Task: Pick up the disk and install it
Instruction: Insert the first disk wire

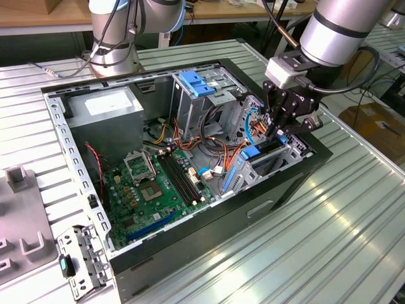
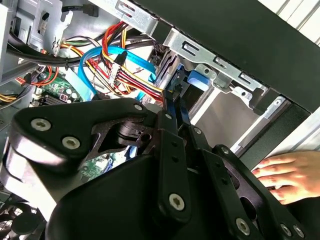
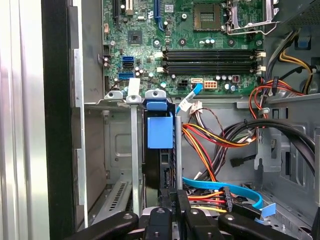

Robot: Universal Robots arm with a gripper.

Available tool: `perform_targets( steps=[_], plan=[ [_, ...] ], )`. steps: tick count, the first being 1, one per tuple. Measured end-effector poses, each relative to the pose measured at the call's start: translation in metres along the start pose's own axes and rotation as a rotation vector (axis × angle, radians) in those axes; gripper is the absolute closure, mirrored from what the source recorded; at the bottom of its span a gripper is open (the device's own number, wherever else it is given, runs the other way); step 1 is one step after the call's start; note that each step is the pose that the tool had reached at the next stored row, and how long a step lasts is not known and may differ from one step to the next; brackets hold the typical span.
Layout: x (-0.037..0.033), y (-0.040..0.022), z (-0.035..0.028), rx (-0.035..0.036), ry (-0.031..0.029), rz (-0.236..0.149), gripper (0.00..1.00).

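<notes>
The disk (image 1: 252,152), grey metal in a bright blue carrier, stands on edge in a slot of the metal drive bay (image 1: 288,155) at the exterior view's right end of the open computer case. In the first wrist view its blue carrier end (image 3: 160,131) sits between the bay's rails. My gripper (image 1: 276,132) hangs right over the bay. In both wrist views its black fingers (image 2: 172,135) are drawn close together on the disk's near blue edge (image 2: 184,107). The gripper (image 3: 176,197) is shut on the disk.
The green motherboard (image 1: 155,183) lies on the case floor. Bundled red, yellow and blue cables (image 3: 215,137) run beside the bay. A tall cage with a blue latch (image 1: 196,82) stands mid-case. A person's hand (image 2: 287,172) rests outside the case wall. A loose bracket (image 1: 79,256) lies on the table.
</notes>
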State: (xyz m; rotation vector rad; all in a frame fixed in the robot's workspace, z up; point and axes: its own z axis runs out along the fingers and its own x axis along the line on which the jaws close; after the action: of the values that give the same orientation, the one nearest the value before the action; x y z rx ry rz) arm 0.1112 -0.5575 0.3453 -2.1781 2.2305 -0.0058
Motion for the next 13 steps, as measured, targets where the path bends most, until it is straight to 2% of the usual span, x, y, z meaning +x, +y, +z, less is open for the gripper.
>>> perform_targets(
  steps=[4, 5, 13],
  plan=[
    [0.0001, 0.0000, -0.0030, 0.0000, -0.0001, 0.000, 0.84],
    [0.0018, -0.0001, -0.0029, 0.0000, -0.0005, 0.000, 0.84],
    [0.0019, 0.0004, -0.0013, 0.0000, -0.0020, 0.000, 0.84]
  ],
)
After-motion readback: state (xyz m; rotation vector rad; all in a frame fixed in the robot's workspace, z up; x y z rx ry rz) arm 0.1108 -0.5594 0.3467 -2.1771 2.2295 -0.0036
